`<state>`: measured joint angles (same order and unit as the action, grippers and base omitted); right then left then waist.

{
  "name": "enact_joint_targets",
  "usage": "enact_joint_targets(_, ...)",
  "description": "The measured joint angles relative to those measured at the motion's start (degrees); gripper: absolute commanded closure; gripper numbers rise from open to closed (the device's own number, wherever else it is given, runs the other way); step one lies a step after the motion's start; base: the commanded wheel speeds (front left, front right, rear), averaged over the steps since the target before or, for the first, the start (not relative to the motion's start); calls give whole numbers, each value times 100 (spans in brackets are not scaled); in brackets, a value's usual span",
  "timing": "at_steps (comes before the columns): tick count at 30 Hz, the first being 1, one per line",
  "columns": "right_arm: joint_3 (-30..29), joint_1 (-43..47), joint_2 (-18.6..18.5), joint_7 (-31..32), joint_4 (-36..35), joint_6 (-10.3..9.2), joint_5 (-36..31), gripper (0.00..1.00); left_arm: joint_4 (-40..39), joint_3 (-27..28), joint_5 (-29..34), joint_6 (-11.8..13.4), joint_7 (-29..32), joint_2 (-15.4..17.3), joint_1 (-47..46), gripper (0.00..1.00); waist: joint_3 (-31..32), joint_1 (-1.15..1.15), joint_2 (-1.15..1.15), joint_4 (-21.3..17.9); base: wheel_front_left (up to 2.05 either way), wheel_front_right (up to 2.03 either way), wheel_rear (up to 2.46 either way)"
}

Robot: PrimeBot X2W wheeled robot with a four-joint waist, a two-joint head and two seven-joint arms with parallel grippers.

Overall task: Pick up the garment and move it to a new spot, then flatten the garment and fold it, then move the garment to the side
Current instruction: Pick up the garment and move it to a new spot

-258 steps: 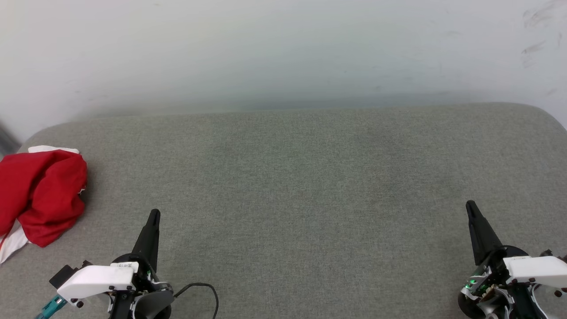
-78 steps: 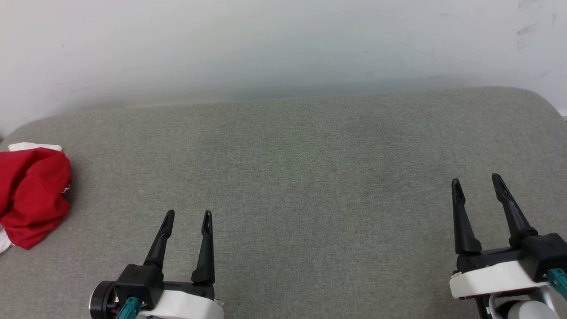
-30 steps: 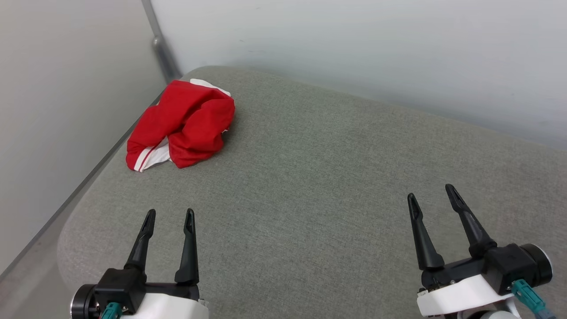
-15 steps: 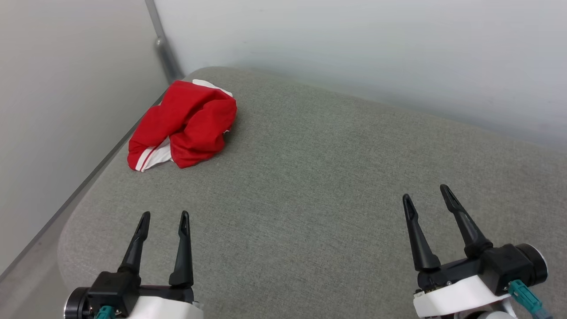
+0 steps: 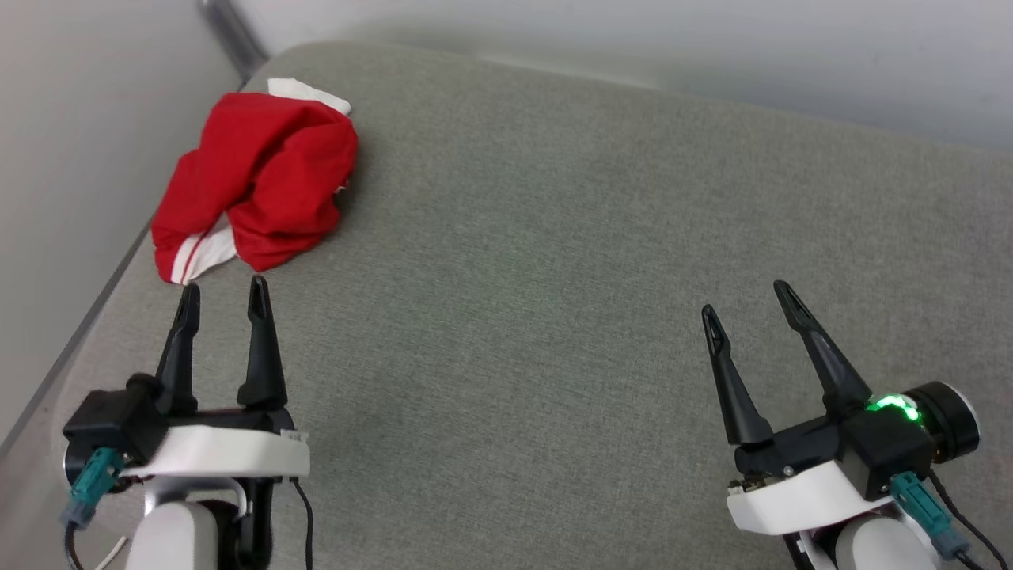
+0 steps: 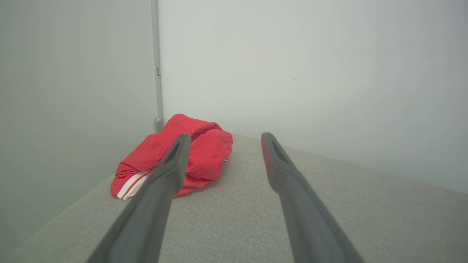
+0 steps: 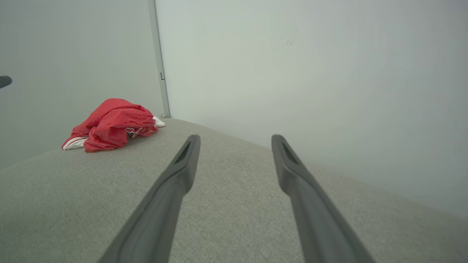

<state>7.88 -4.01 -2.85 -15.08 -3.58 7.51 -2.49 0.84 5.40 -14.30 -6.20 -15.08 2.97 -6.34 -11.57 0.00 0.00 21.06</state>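
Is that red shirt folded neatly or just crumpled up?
Crumpled. The garment lies bunched in a heap on the grey cushion, striped trim poking out.

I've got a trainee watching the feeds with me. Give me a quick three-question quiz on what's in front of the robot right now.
1. True or false: the left gripper is shut on the garment.
2. Where does the garment lie on the grey cushion? A) spread flat in the middle; B) crumpled near the far left corner; C) folded at the right edge.
3. Fill in: the gripper nearer the garment is the ___ one.

Key: 1 false, it is open and grips nothing; 2 B; 3 left.
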Motion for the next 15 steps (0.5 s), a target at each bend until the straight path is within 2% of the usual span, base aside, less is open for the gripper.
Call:
enact_joint_targets(2, 35, -101, 0, 0, -21, -1, -67, 0, 225, 73, -42, -63, 0, 82, -308, 0, -203, 0, 0, -83, 0, 0, 0)
enact_joint_targets(5, 125, -226, 0, 0, -57, 0, -175, 0, 818, 119, -274, -98, 1, 498, -845, 0, -510, 0, 0, -239, 0, 0, 0)
enact_joint_targets(9, 178, -423, 1, 0, -174, 0, -356, 0, 1243, 149, -655, -113, 138, 1384, -1845, 0, -929, 1, 0, -459, 0, 0, 0)
enact_joint_targets(12, 136, -477, -2, 0, -231, -1, -391, 0, 1599, -52, -1298, -114, 918, 1995, -2432, 0, -1235, 1, 0, -620, 0, 0, 0)
enact_joint_targets(13, 146, -528, -2, -1, -270, -1, -427, 0, 1760, -232, -1616, -120, 1556, 2495, -2828, 0, -1427, 1, 0, -722, 0, 0, 0)
enact_joint_targets(15, 158, -568, 0, 0, -303, 0, -455, 0, 1934, -328, -1978, -120, 2124, 2947, -3183, 0, -1610, 1, 0, -821, 0, 0, 0)
